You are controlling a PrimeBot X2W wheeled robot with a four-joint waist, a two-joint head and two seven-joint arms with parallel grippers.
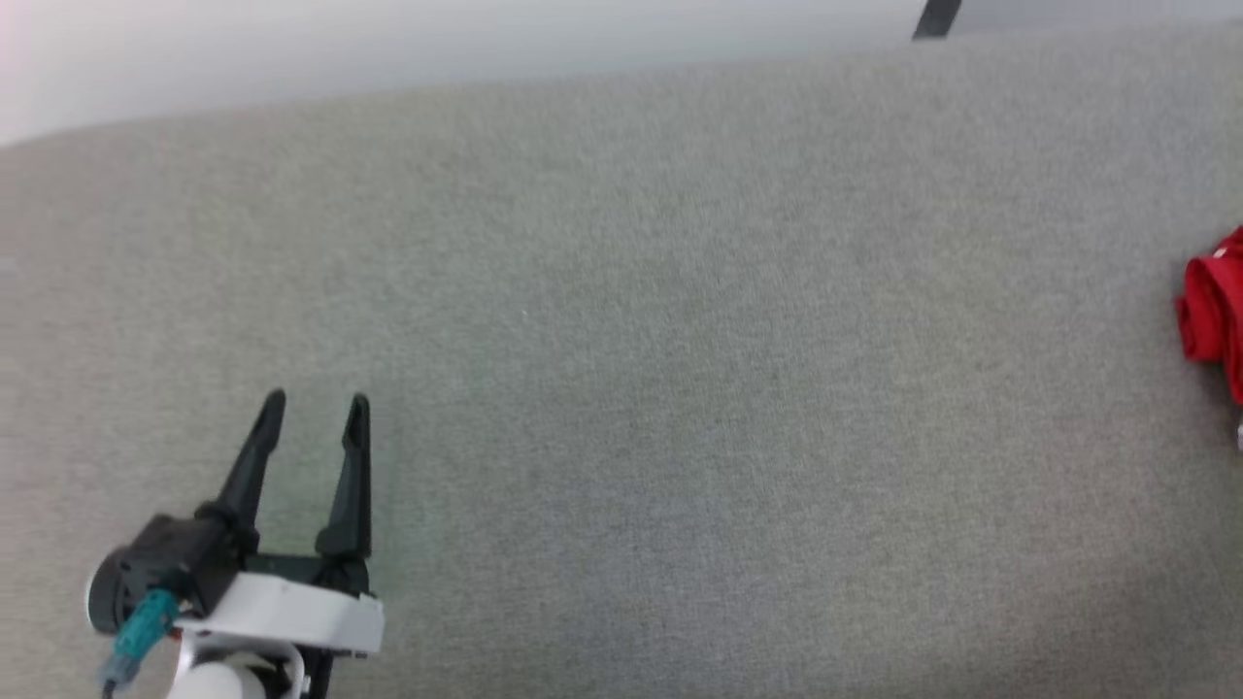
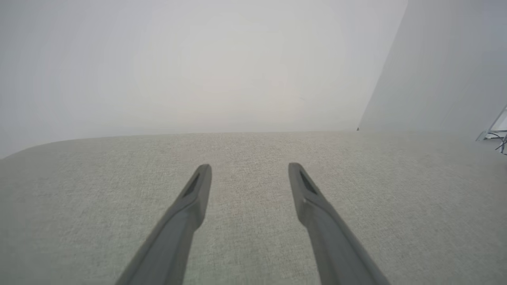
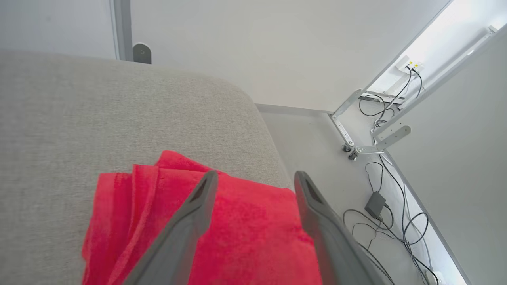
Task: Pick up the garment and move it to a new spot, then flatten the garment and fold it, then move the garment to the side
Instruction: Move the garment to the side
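Looking down from the head camera, the garment (image 1: pixel 1214 311) sits right at the right-hand border of the picture, a bunched red bundle on the grey fabric surface (image 1: pixel 680 388), well apart from the left gripper (image 1: pixel 318 398). That left gripper hovers low over bare grey cloth at the lower left, its two dark fingers spread wide with nothing between them.

Over to the right wrist camera: the right gripper (image 3: pixel 256 174) hangs directly above the garment, fingers wide apart, gripping nothing as far as I can see. The cloth lies beneath them in stacked layers, several fold edges showing along one side. Only red fabric is visible here; sleeves and trim are tucked out of sight or out of frame. The bundle rests near the rounded corner of the surface, with the floor (image 3: pixel 317 158) and a tangle of cables (image 3: pixel 396 221) just beyond.

My read: folding looks done, and the garment lies off to the side, so the last step appears finished or very nearly. What's left, if anything, is drawing the right arm clear.
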